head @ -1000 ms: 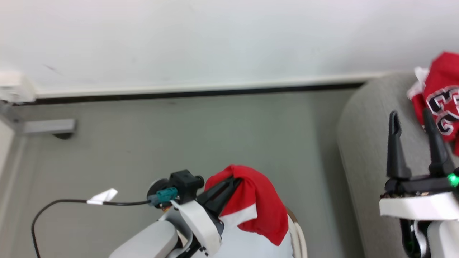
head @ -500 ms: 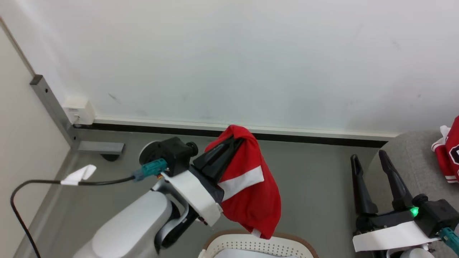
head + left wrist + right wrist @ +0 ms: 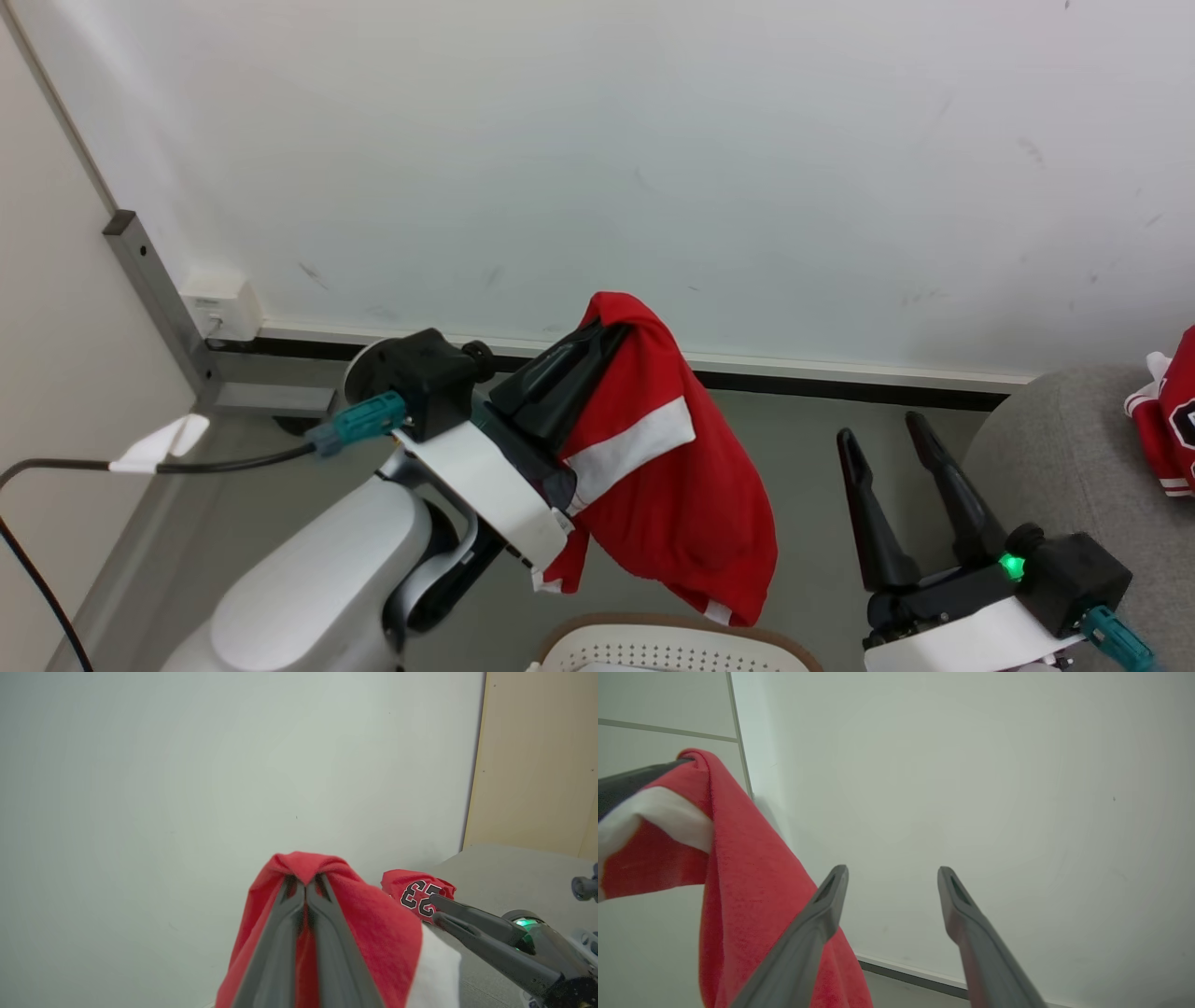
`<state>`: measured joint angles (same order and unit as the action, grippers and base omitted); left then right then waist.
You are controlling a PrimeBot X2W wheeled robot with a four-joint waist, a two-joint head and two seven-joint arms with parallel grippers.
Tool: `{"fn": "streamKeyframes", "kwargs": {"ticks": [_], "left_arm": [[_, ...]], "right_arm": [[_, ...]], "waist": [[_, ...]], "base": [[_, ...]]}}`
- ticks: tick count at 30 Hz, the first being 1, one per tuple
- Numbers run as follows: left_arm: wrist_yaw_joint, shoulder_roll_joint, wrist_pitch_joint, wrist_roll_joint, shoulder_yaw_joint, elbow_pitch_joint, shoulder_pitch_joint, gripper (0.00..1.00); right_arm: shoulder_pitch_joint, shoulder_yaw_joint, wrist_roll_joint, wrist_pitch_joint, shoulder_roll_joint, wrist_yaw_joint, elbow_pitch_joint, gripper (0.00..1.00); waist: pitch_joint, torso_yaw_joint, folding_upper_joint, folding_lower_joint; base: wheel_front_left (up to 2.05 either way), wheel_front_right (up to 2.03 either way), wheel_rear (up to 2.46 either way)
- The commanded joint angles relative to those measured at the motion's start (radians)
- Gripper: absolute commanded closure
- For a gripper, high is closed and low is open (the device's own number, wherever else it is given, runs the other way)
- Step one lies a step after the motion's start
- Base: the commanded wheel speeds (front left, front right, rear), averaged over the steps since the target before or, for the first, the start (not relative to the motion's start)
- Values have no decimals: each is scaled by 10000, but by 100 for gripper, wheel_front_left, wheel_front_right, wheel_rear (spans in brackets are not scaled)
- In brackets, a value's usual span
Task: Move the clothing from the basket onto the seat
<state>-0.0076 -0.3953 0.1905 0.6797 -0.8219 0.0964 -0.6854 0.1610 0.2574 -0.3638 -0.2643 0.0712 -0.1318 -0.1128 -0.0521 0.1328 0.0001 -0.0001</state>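
Observation:
My left gripper (image 3: 611,329) is shut on the top fold of a red garment (image 3: 677,495) with a white stripe. The cloth hangs free just above the basket (image 3: 672,630), whose brown rim and holed white wall peek in at the bottom edge. In the left wrist view the closed fingers (image 3: 280,933) pinch the red cloth (image 3: 378,928). My right gripper (image 3: 882,431) stands open and empty to the right, beside the grey seat (image 3: 1055,467). A red jersey (image 3: 1172,420) lies on the seat, and its number 23 (image 3: 416,892) shows. The right wrist view has spread fingers (image 3: 817,924) beside the hanging garment (image 3: 733,896).
A pale wall with a dark baseboard (image 3: 840,385) runs behind. A grey metal post (image 3: 154,280) and a wall socket (image 3: 219,313) stand at the left corner. A black cable with a white tag (image 3: 154,448) trails from my left wrist. Grey floor (image 3: 822,523) lies between basket and seat.
The head camera has tilted and turned, shifting the whole picture. My left gripper has lifted the red garment higher, so it now hangs longer above the basket. The right gripper stays open.

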Motion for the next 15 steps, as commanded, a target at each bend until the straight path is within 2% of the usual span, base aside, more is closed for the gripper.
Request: {"fn": "streamKeyframes", "kwargs": {"ticks": [1,9,12,15], "left_arm": [[54,-18,44,52,3,52,114,100],[38,227,100,6,-209,102,184,100],[6,362,76,-6,-359,97,215,100],[-88,566,31,43,-530,38,251,100]], "right_arm": [[-113,233,-108,0,171,22,73,0],[469,2707,-340,30,828,24,-28,0],[792,3317,-278,28,739,24,-466,0],[1147,3356,152,24,510,22,-1150,0]], "waist": [[-8,12,-1,1],[-33,165,-1,1],[-55,308,-1,1],[-88,523,-1,1]], "base": [[0,0,0],[0,0,0],[0,0,0],[0,0,0]]}}
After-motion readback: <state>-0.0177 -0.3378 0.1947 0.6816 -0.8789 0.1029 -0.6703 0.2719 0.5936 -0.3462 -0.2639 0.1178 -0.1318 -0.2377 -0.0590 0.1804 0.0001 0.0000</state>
